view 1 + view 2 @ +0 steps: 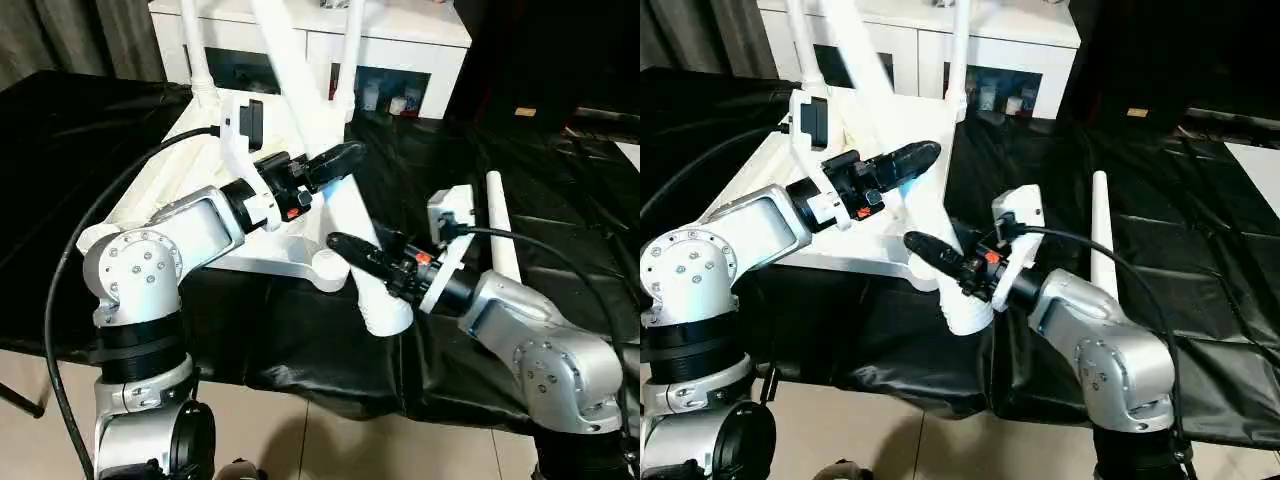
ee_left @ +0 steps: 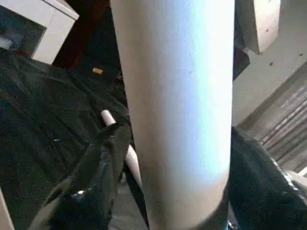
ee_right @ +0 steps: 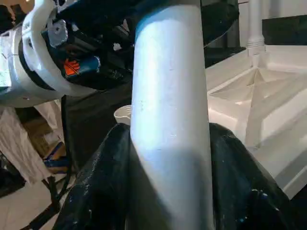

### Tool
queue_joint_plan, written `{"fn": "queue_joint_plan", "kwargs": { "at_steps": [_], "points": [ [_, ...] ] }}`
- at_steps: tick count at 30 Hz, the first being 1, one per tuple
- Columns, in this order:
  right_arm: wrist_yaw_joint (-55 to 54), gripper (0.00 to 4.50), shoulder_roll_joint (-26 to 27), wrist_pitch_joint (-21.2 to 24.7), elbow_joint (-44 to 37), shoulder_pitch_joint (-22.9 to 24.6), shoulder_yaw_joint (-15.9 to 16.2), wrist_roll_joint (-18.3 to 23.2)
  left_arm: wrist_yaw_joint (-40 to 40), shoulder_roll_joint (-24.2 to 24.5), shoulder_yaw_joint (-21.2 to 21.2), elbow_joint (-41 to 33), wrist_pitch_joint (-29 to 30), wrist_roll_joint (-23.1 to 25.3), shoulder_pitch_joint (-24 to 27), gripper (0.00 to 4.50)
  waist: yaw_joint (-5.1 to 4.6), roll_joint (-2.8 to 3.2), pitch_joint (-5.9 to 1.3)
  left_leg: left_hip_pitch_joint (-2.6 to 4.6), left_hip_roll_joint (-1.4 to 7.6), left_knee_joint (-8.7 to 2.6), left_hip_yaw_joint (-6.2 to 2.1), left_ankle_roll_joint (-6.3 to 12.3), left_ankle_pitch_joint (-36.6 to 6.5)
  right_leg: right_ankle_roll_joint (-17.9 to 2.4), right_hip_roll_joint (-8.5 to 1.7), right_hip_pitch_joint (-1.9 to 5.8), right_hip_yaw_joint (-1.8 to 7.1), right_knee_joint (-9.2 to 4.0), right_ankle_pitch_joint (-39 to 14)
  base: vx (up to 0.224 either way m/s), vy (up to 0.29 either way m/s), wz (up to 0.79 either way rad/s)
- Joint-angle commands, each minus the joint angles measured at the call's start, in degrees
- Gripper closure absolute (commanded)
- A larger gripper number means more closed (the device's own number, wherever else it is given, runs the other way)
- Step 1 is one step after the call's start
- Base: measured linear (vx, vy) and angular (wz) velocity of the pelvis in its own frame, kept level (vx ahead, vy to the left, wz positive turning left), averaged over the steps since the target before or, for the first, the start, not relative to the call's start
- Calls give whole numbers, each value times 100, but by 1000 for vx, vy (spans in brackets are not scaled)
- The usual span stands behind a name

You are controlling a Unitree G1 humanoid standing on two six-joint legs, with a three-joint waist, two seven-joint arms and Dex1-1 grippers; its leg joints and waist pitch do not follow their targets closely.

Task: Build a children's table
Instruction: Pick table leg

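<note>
step: fitting leg [image 1: 345,215] into near corner socket of tabletop [image 1: 290,262], frame centre
right gripper [image 1: 940,262]: clamped on leg, low
left gripper [image 1: 335,165]: fingers around leg higher up, grip unclear
spare leg [image 1: 500,225]: lying right
next: likely seat leg straight

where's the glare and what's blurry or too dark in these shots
Left wrist view: the white plastic tube leg sits close and soft, with a bluish sheen down its right side; the black gripper fingers beside it are blurred. Right wrist view: the same leg is lit at its upper part and shadowed lower down. Left eye view: the crinkled black table cover shows streaky highlights, and the room behind is dark.
</note>
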Motion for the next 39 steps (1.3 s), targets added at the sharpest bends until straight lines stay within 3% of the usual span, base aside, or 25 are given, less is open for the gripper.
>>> {"fn": "queue_joint_plan", "kwargs": {
  "at_steps": [1, 10, 19, 23, 24, 25, 29, 35, 38, 39],
  "points": [
    [-80, 269, -22, -199, 0, -55, -18, -96, 99, 57, -108, -90, 18, 65, -162, 160, 1, 23, -380, 135, 183, -389, -78, -159, -612, -979, -383, 211, 233, -440, 268, 0, 0, 0],
    [-162, 269, -27, -362, 96, -99, 11, -186, 188, 46, 36, -32, 9, -84, -220, 242, -7, 19, -384, 127, 175, -383, -75, -155, -568, -991, -379, 219, 231, -429, 404, 0, 0, 0],
    [-164, 269, -57, -435, 121, -73, 104, -205, -17, 108, -140, -127, 7, -231, -87, 262, -7, 15, -376, 127, 175, -384, -69, -146, -599, -964, -379, 212, 239, -442, 295, 0, 0, 0],
    [-160, 269, -25, -446, 197, -91, 79, -179, -658, 362, -400, -210, -191, -284, 88, 262, -19, 23, -377, 129, 182, -395, -72, -168, -608, -939, -374, 206, 236, -437, 268, 0, 0, 0],
    [-159, 213, -23, -444, 199, -91, 76, -174, -670, 367, -403, -211, -195, -285, 91, 263, -16, 25, -376, 131, 178, -396, -73, -169, -616, -943, -377, 203, 237, -442, 260, 0, 0, 0],
    [-122, 199, -24, -426, 209, -97, 53, -116, -950, 508, -514, -239, -330, -250, 146, 264, -14, 23, -373, 134, 178, -404, -77, -167, -637, -923, -378, 201, 235, -448, 218, 0, 0, 0],
    [167, 165, -175, -325, 178, -125, -10, 150, -2448, 1263, -927, -332, -890, -147, 348, 268, -30, 44, -370, 149, 184, -423, -71, -197, -735, -878, -367, 178, 239, -442, 50, 0, 0, 0],
    [541, 118, -485, -220, 201, -191, 34, 265, -3321, 1848, -1332, -64, -1250, 125, 263, 270, -21, 37, -364, 157, 187, -431, -60, -241, -786, -867, -377, 186, 246, -438, -27, 0, 0, 0],
    [938, 106, -919, -187, 241, -203, 213, 186, -3914, 2243, -1693, 334, -1665, 459, 64, 270, -15, 33, -362, 158, 179, -427, -55, -250, -774, -839, -381, 182, 251, -452, -112, 0, 0, 0],
    [1057, 79, -1046, -189, 251, -201, 273, 166, -4038, 2324, -1791, 449, -1788, 574, 3, 271, -19, 32, -361, 155, 181, -427, -53, -251, -772, -839, -385, 183, 254, -451, -109, 0, 0, 0]
  ]
}}
